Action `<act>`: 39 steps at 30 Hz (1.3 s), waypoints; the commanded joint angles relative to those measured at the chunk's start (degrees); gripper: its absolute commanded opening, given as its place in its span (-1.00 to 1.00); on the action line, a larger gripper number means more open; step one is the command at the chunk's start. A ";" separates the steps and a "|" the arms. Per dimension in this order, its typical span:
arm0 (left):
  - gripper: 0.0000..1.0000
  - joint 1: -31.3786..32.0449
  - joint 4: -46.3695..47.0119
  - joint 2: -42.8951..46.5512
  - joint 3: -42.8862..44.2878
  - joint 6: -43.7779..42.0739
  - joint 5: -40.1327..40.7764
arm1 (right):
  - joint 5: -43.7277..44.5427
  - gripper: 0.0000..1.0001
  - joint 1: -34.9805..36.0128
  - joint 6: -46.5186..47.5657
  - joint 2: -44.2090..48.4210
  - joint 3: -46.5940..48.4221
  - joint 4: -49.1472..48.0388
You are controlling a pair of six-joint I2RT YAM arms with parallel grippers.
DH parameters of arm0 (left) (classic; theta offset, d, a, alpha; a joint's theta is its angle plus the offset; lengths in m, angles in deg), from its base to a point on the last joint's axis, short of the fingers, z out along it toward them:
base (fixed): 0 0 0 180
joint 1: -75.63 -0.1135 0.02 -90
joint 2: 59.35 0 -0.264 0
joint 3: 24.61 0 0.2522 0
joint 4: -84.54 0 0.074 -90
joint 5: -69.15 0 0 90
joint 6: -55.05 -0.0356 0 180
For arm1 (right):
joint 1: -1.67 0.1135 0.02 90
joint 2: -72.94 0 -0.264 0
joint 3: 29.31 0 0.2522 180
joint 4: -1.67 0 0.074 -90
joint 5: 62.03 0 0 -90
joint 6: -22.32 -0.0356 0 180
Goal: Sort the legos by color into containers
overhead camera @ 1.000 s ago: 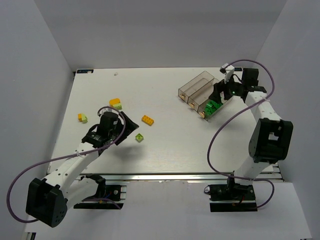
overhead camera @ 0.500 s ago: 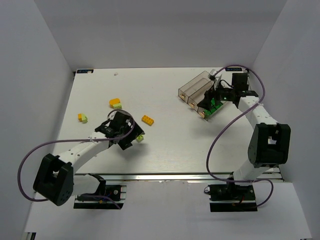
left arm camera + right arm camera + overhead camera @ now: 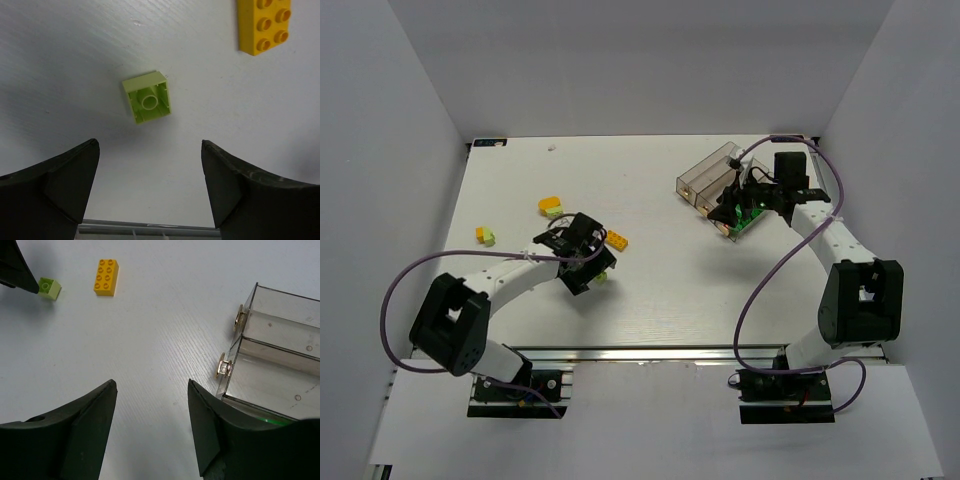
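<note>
Left wrist view: the pale lime brick (image 3: 147, 97) lies on the tabletop (image 3: 60, 60) with its hollow underside facing the camera. It sits ahead of the left pincer (image 3: 148, 146), whose jaws are spread wide with nothing between them.

- The brick sits skewed to the jaws. If you close from here, a finger will likely catch a corner first and the brick will spin or skid away.
- It's tiny and you'd be pinching thin walls, so a shallow grip could let it pop out on the lift.
- The yellow brick (image 3: 264, 25) is near, off to the right. A wide approach could nudge it.

The other loose bricks, a yellow-and-lime pair (image 3: 551, 207) and a smaller pair (image 3: 485, 236), are well apart from this one on the left.

The containers (image 3: 710, 175) sit far right, with dark green legos (image 3: 748, 215) in the nearest bin. The right pincer (image 3: 152, 384) hangs just beside them, jaws apart and holding nothing. The bins look light, so a bump from that arm could shove the whole row.

The tabletop is white, smooth and faintly grained, so it probably gives little grip. Plain white walls close in three sides.
</note>
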 commanded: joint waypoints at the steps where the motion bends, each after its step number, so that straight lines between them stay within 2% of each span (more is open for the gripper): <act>1: 0.82 1.30 -1.98 -2.56 2.76 0.68 2.88 | -0.73 0.28 0.31 -1.74 2.33 -1.19 -2.58; 19: 0.53 1.65 -3.21 -13.20 9.87 -3.09 7.55 | -0.99 0.26 0.31 -3.06 1.89 -2.16 -2.94; 26: 0.32 1.65 -3.21 -15.41 11.63 -3.98 8.34 | -0.64 0.25 0.31 -2.88 2.07 -2.51 -2.58; 39: -0.23 1.65 -2.51 -15.50 11.11 -4.68 7.90 | -0.47 0.24 0.31 -3.15 2.16 -2.25 -2.58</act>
